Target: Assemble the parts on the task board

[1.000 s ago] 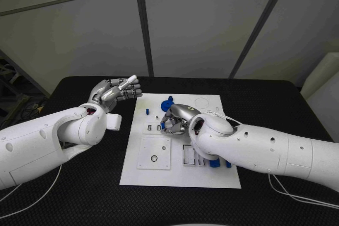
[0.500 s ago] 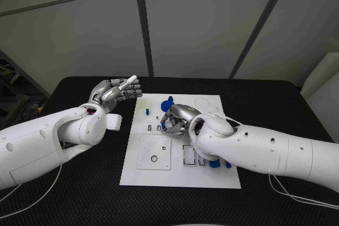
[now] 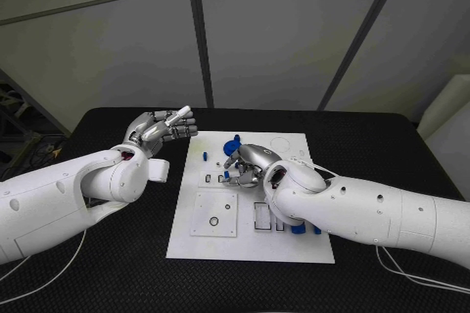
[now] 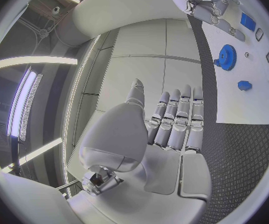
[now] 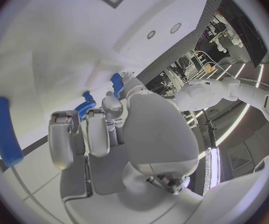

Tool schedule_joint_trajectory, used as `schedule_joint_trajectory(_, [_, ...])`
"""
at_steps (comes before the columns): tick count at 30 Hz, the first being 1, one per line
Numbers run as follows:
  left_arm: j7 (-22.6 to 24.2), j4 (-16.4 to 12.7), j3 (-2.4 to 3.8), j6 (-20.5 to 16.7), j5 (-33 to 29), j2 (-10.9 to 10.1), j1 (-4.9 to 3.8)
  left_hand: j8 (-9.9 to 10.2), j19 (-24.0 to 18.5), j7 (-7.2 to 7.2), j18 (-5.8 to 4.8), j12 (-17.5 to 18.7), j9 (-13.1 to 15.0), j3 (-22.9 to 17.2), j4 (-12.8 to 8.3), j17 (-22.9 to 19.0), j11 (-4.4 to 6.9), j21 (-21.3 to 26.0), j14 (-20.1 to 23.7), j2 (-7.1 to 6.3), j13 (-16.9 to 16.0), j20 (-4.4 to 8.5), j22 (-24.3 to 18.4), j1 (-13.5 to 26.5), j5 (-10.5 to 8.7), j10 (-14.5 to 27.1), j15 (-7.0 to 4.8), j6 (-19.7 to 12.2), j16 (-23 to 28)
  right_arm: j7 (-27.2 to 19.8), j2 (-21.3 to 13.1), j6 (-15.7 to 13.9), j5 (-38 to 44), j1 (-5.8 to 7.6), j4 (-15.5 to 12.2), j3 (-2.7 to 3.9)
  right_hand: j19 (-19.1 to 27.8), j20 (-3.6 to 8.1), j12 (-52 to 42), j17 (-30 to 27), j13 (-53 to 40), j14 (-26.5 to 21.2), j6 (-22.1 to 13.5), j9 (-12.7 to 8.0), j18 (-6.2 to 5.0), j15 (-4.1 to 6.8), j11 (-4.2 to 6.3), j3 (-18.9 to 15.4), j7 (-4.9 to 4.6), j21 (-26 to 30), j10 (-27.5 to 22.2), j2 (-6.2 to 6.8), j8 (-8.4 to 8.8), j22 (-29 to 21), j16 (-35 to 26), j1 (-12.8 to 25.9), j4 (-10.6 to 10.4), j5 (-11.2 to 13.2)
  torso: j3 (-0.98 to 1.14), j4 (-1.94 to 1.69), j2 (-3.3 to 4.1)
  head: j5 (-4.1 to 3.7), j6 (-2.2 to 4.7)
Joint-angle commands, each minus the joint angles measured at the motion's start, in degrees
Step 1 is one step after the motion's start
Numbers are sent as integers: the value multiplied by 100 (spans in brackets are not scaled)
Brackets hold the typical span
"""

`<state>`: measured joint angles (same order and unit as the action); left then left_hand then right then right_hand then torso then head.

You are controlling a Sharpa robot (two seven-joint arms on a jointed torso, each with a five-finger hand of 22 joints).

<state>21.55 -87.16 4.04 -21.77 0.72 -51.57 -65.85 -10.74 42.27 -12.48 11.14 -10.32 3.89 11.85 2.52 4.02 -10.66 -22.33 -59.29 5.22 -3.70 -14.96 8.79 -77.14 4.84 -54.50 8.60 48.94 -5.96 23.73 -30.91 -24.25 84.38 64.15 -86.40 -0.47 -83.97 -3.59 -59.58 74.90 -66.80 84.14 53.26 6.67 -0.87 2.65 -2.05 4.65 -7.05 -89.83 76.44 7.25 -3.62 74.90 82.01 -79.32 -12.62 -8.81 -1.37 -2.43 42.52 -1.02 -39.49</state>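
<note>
Left hand (image 3: 161,127) raised off the task board (image 3: 250,242), fingers together, empty; right hand (image 3: 247,167) on board, grip cannot be told, blue gear (image 3: 230,147) just beyond.

No text, label, brand, number or sign can be read in any of the views; the task board (image 3: 250,248) carries only plain outlines and cut-outs, with no lettering that can be made out.

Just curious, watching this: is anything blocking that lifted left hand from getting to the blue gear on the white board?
Nothing visible. The left hand hangs raised beside the task board, and the blue gear lies uncovered; the right hand works nearer, just past it.
</note>
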Motion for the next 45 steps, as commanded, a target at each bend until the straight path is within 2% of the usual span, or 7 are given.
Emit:
schedule_joint_trajectory(1, [16, 2, 5, 55, 28, -3, -10, 30, -12, -80, -77, 19, 5, -8, -28, -6, 1, -20, -8, 32, -1, -5, -9, -34, -2, -21, 17, 43, 20, -312, -50, -427, -31, -19, -100, 2, -591, -53, 4, 265, -1, 281, -54, 15, 82, -39, -8, -9, 1, -3, 3, 77, -7, 1493, -31, -5, -81, 39, -2, -1, -3, 5, 17])
schedule_joint_trajectory(13, [-746, 95, 5, 575, 900, 1, -6, -190, 672, 221, -52, -337, 92, 135, -62, 236, 351, -468, -1003, 192, -99, 309, 143, 108, 8, -988, -346, 612, -387, -2068, -778, -605, -1207, -14, -741, 130, -556, -37, -289, 294, -181, 297, 159, 131, 67, -15, 30, 39, 46, 40, 160, 118, -109, 1441, -30, -249, -240, 57, 2, 24, -93, 26, 81])
schedule_joint_trajectory(25, [-2971, 266, 6, 2128, 3498, 208, -205, -360, 2057, 698, -64, -932, 418, 512, 351, 1381, 912, -1418, -2633, 324, -590, 963, 582, 544, -78, -2508, -1021, 1189, -1882, -2513, -1798, -119, -3046, 464, -918, 282, -211, 6, -29, -192, 29, 168, 522, 239, -75, 29, 85, 36, 109, 483, 20, 38, -195, 933, -419, -302, -212, 32, 53, 43, -327, 129, 9])
schedule_joint_trajectory(28, [-3462, 394, -25, 2445, 3698, 361, -347, -426, 2569, 830, -93, -1216, 662, 614, 631, 3995, 1005, -2033, -2792, 372, -1097, 1202, 938, 645, -147, -2611, -1198, 1217, -4662, -2386, -2031, -126, -3087, 562, -881, 338, -201, 12, -60, -195, 12, 172, 586, 259, -79, 34, 96, 11, 123, 502, 40, 43, -202, 915, -431, -269, -225, 15, 78, 35, -371, 131, -28])
schedule_joint_trajectory(33, [-4196, 597, -210, 2566, 4143, 618, -615, -622, 2885, 857, -243, -2012, 1201, 607, 785, 6339, 1137, -3403, -2767, 384, -2434, 1282, 2565, 404, -63, -2589, -1266, 1264, -6687, -2106, -2190, -104, -2996, 661, -800, 370, -166, 15, -33, -232, 36, 166, 583, 262, -94, 37, 100, -8, 126, 553, 31, 66, -183, 861, -463, -262, -222, 1, 121, 38, -425, 172, -50])
schedule_joint_trajectory(38, [-4835, 791, -416, 2696, 4684, 900, -824, -833, 2924, 926, -368, -3561, 1815, 633, 922, 7109, 1164, -4222, -2782, 360, -4529, 1293, 3589, 391, -129, -2597, -1319, 1184, -7307, -1770, -2198, -77, -2461, 694, -727, 379, -61, 18, 90, -389, 136, 128, 552, 265, -138, 37, 99, -13, 122, 706, -27, 88, -131, 697, -600, -310, -192, -27, 168, 48, -471, 204, -63])
schedule_joint_trajectory(45, [-5411, 1009, -573, 2928, 5104, 1288, -933, -998, 3144, 980, -481, -4290, 2357, 898, 1375, 7584, 1214, -4877, -2858, 247, -5585, 1337, 4540, 752, -209, -2679, -1341, 1103, -7678, -1431, -2156, -50, -2130, 706, -645, 383, -5, 16, 198, -473, 228, 111, 509, 266, -162, 33, 93, -31, 114, 798, -68, 110, -76, 605, -684, -308, -203, -56, 175, 24, -487, 221, -94])
